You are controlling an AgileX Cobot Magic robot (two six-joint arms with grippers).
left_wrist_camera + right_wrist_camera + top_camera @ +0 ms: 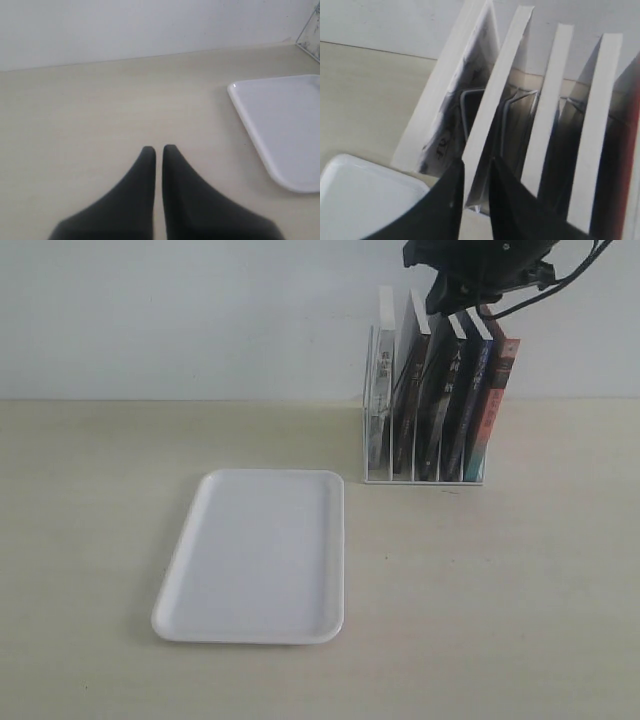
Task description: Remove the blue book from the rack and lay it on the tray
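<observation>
The white wire rack stands at the back right with several upright books. The blue book, with its dark blue spine, is fourth from the left, between a black-spined book and the red-and-teal one; its white page edge shows in the right wrist view. My right gripper hangs over the books' tops. In the right wrist view that gripper is open about a book's width, and the near corner of the second book shows in the gap. The white tray lies bare at centre left. My left gripper is shut over bare table.
A white-covered book fills the rack's leftmost slot, and two black-spined books come after it. The wall runs close behind the rack. The tray's corner lies near the rack's left side. The tray's edge is beside the left gripper.
</observation>
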